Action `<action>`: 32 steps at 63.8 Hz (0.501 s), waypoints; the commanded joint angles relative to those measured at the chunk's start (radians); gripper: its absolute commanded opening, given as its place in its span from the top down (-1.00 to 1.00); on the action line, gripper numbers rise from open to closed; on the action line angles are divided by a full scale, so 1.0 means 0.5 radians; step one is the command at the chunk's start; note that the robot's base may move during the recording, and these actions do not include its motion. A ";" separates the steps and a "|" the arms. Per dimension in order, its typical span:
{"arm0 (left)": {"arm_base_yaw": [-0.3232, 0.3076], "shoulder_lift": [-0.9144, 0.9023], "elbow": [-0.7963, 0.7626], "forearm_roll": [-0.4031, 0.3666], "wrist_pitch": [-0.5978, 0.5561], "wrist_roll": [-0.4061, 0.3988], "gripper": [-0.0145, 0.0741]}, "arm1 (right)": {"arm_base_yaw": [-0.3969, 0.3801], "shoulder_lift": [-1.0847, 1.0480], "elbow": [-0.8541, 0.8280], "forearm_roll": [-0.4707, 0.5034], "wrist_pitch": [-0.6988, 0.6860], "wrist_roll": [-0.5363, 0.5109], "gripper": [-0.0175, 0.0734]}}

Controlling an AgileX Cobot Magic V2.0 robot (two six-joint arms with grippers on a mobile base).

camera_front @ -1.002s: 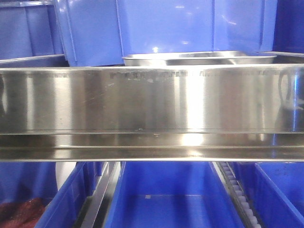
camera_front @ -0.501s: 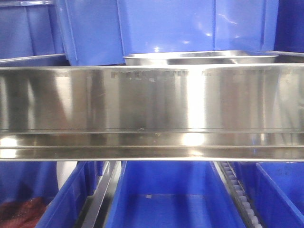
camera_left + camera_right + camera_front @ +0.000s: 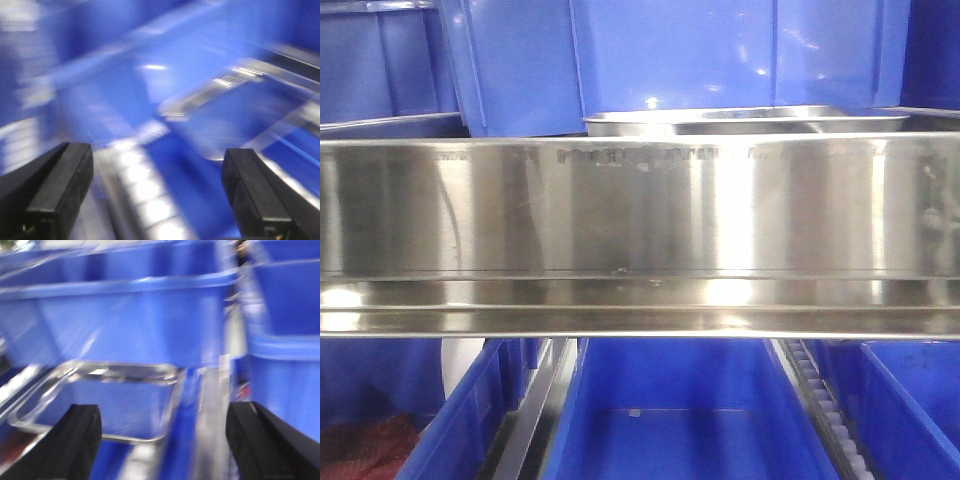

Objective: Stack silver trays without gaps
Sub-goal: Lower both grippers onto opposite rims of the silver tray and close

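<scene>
A silver tray [image 3: 745, 121] shows in the front view only as its rolled rim, just above the long steel shelf rail [image 3: 640, 210]. The left wrist view is blurred; a silver tray [image 3: 235, 107] lies ahead and to the right of my left gripper [image 3: 157, 192], which is open and empty over a white roller track [image 3: 142, 192]. The right wrist view is also blurred; a silver tray [image 3: 107, 400] lies ahead and to the left of my right gripper [image 3: 162, 440], which is open and empty. No gripper shows in the front view.
Blue plastic bins [image 3: 670, 60] stand behind the tray on the upper shelf, with more bins [image 3: 670, 410] on the lower level. A roller track [image 3: 825, 410] runs between the lower bins. A blue bin wall [image 3: 125, 315] stands behind the tray in the right wrist view.
In the front view the scene has shifted slightly right and the reflections on the rail have changed. The tray rim stays behind the rail.
</scene>
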 commanded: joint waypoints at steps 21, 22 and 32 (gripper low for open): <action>-0.190 1.019 -1.119 0.067 0.607 -0.841 -0.32 | 0.097 0.966 -1.040 0.014 0.786 0.072 -0.73; -0.186 1.046 -1.149 0.067 0.628 -0.861 -0.32 | 0.097 1.014 -1.086 0.012 0.812 0.087 -0.73; -0.149 1.301 -1.409 0.103 0.840 -1.003 -0.32 | 0.097 1.338 -1.366 -0.025 1.098 0.163 -0.73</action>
